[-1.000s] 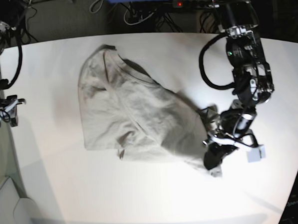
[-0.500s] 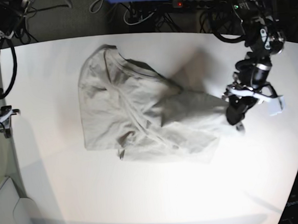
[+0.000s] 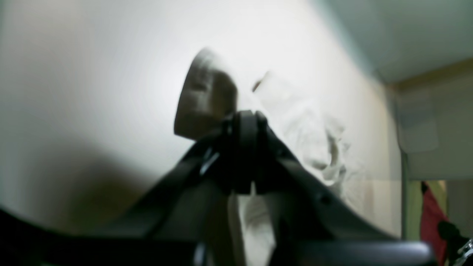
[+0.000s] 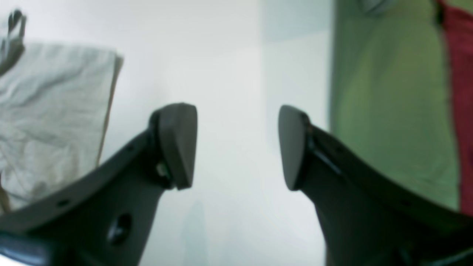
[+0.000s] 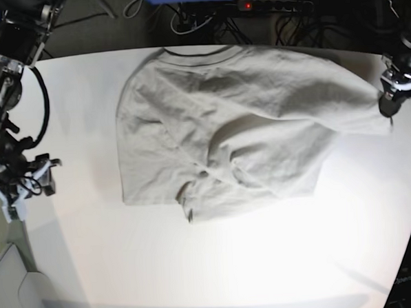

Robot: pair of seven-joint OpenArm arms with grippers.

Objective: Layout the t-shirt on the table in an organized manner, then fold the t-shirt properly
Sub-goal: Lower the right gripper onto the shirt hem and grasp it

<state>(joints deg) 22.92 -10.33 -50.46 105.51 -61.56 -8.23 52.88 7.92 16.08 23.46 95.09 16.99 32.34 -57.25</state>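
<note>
While the left claw is pinching the shirt shut-tight in its own view, cloth is trailing away beyond its tips over the desk. In the right wrist view, the right claw is gaping empty, shirt off to its left. From the base, the shirt is lying half-spread and rumpled; flattening and all folding are looking undone.

- The t-shirt is light grey-beige and wrinkled. It lies spread wide on the worktop, neck at the far edge. One corner is pulled out to the side. The lower part is bunched up.
- The worktop is big, flat and white.
</note>
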